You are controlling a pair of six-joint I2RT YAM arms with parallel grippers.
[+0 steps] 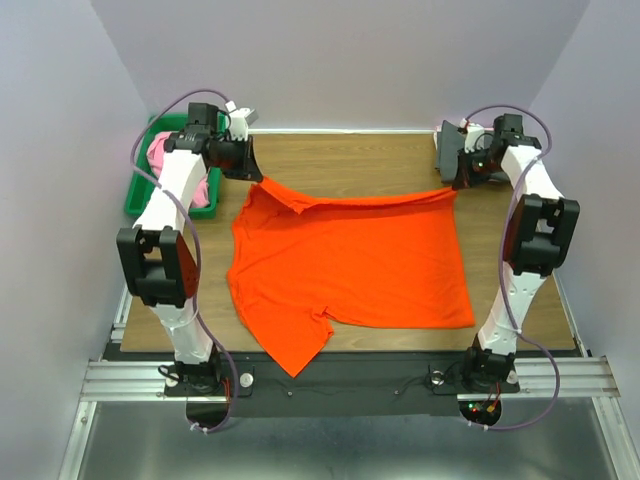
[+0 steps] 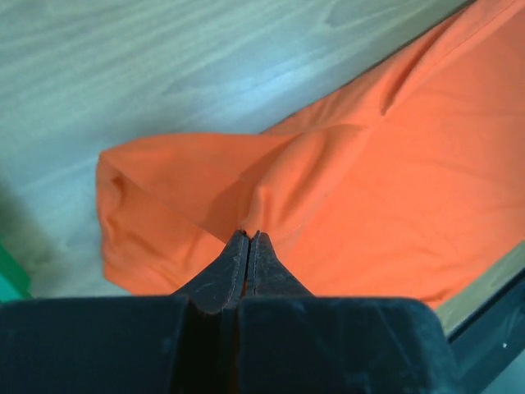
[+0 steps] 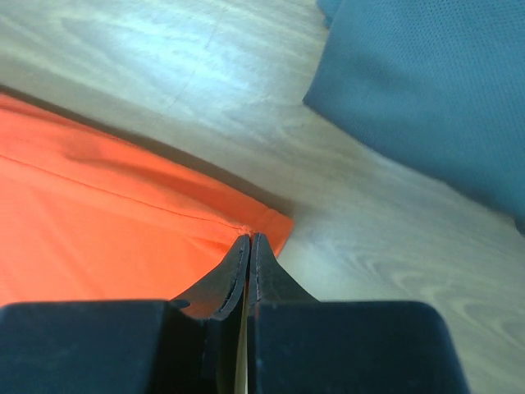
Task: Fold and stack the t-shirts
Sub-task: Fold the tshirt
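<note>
A bright orange t-shirt point(image 1: 350, 265) lies spread across the wooden table, one sleeve hanging over the near edge. Its far edge is raised off the wood between the two grippers. My left gripper point(image 1: 255, 178) is shut on the far left end of that edge. In the left wrist view the closed tips point(image 2: 248, 235) pinch a fold of orange cloth point(image 2: 394, 180). My right gripper point(image 1: 458, 185) is shut on the far right corner. In the right wrist view its tips point(image 3: 250, 238) bite the hem corner of the orange cloth point(image 3: 98, 222).
A green tray point(image 1: 135, 195) at the table's far left holds a pink t-shirt point(image 1: 160, 150). A dark grey t-shirt point(image 1: 446, 150) lies at the far right corner, just behind my right gripper, and fills the upper right of the right wrist view point(image 3: 426, 90). Walls close in on three sides.
</note>
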